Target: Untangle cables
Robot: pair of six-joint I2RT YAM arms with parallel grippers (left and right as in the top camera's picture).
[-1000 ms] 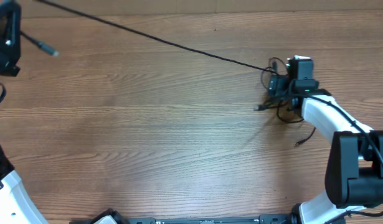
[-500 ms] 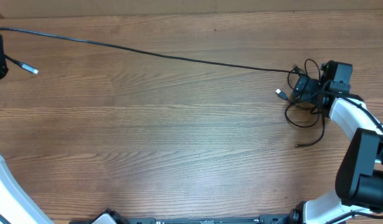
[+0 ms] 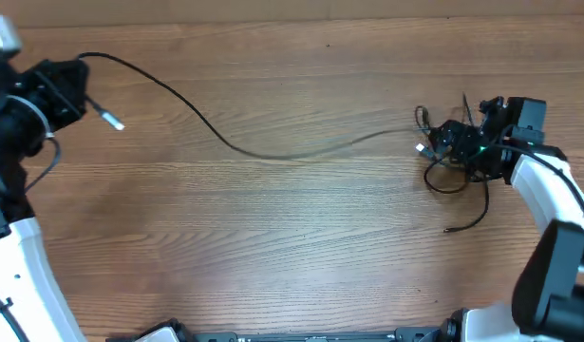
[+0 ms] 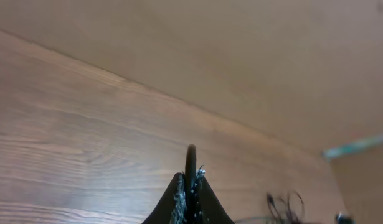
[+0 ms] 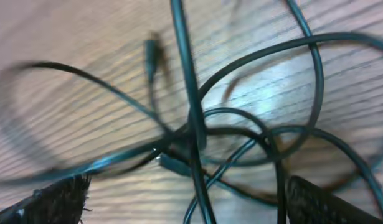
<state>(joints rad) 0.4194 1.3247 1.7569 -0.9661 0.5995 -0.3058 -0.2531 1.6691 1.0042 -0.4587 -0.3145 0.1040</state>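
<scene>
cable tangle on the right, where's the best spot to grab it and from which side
Probably the crossing at the middle of the tangle, where several strands meet and one pinch catches them together. Come straight down from above with the jaws wide: the loops lie mostly flat on the table, offering no side to close on.

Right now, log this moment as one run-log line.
left gripper: shut on long cable | long cable: slack, runs to cable tangle | right gripper: open over it | untangling: unfinished
</scene>
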